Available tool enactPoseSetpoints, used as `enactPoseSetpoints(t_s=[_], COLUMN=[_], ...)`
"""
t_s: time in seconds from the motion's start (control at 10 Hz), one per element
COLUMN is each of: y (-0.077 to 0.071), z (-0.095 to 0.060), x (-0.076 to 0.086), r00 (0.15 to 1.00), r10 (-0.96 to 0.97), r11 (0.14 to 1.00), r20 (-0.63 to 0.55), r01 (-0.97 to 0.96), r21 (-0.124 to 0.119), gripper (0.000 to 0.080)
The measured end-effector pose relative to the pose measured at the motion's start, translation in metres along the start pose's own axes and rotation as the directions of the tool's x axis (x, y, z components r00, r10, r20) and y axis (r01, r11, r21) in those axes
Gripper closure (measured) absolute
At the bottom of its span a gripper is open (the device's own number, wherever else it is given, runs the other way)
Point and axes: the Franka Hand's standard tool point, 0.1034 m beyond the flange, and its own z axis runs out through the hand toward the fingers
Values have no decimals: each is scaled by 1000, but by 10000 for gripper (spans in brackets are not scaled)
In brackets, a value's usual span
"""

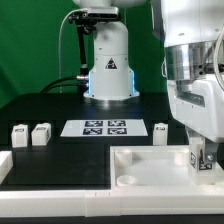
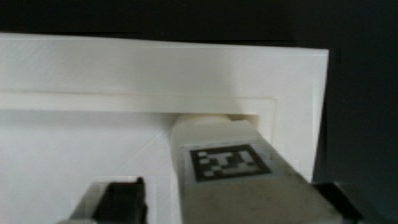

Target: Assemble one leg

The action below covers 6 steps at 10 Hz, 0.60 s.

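In the wrist view a white square-section leg (image 2: 228, 150) with a black-and-white tag stands between my gripper's fingers (image 2: 121, 200), its far end at the raised edge of the large flat white piece (image 2: 107, 70). My gripper (image 2: 233, 188) is open: white shows between one finger and the leg, and the other finger is close beside it. In the exterior view the gripper (image 1: 198, 160) is low over the exterior view's right corner of the large piece (image 1: 150, 162); the leg there is mostly visible beside the fingers.
Three more legs stand on the black table: two at the exterior view's left (image 1: 18, 137) (image 1: 41, 134) and one right of the marker board (image 1: 162, 131). The marker board (image 1: 105, 127) lies in front of the robot base (image 1: 110, 75). A white block (image 1: 4, 165) sits at the left edge.
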Motion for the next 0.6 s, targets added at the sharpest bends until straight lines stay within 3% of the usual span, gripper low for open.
enactPoseSetpoints(t_s=[0.1, 0.2, 0.3, 0.6], y=[0, 0, -1, -2], z=[0, 0, -1, -3], x=[-1, -2, -2, 4], r00=[1000, 988, 957, 773], r10=[-23, -156, -290, -634], r11=[1000, 988, 957, 773], r20=[0, 0, -1, -8], r01=[23, 156, 290, 634], r21=[0, 0, 2, -3], gripper=[288, 179, 158, 151])
